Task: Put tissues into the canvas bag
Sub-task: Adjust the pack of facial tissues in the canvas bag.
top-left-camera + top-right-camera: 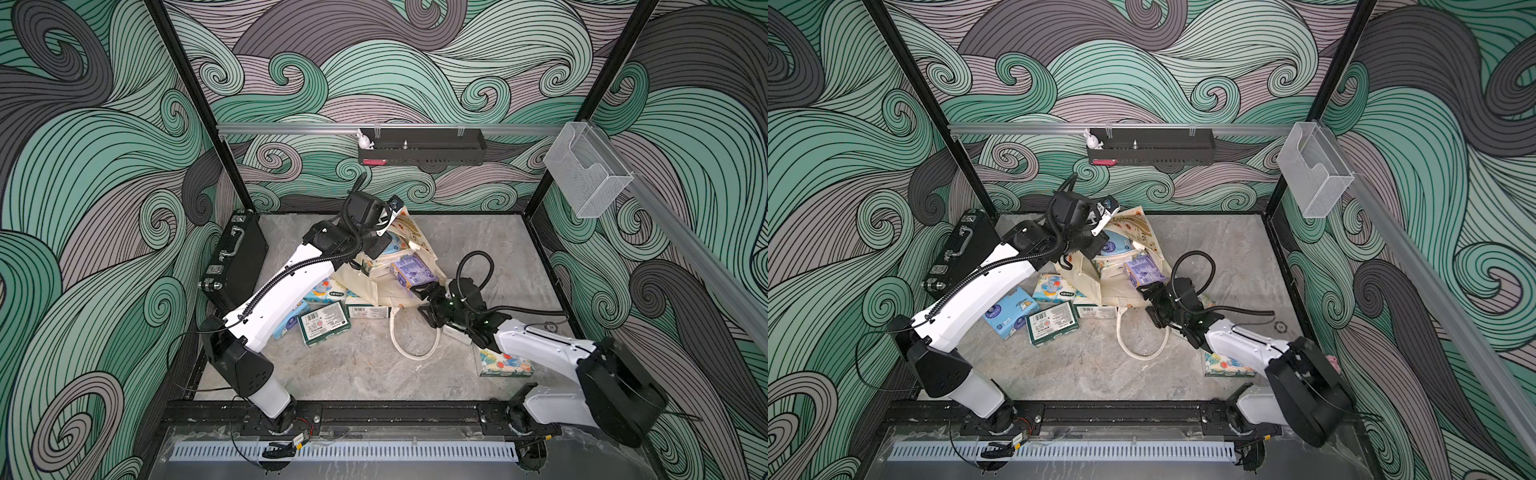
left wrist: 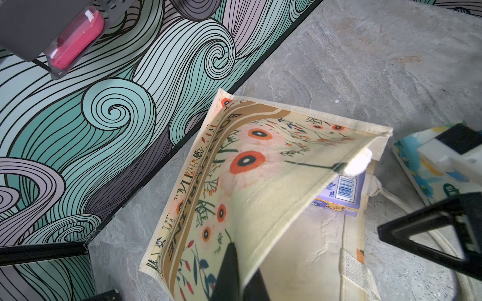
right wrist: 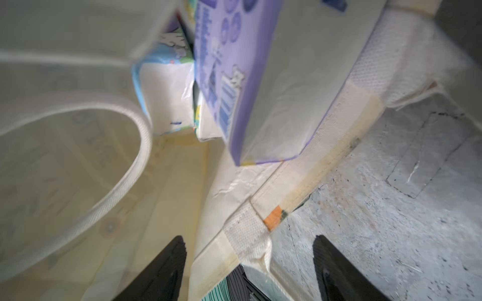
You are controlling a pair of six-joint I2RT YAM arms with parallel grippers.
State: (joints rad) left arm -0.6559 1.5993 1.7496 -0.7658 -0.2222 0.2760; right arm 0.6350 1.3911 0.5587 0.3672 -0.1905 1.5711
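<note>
Just ahead of the right hand point(image 3: 247, 238), which is gaping wide and gripping nothing, the purple pack point(image 3: 260, 78) is lying tilted on the bag point(image 3: 300, 172)'s lower lip, partly inside. Its long axis seems to be running away from that hand, into the mouth. Farther off, the left hand point(image 2: 241, 260) is pinching the upper lip, holding it raised.

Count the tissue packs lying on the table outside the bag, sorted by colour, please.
dark green packs with white labels: 2
light blue cartoon pack: 1
white-blue floral packs: 3
Total: 6
</note>
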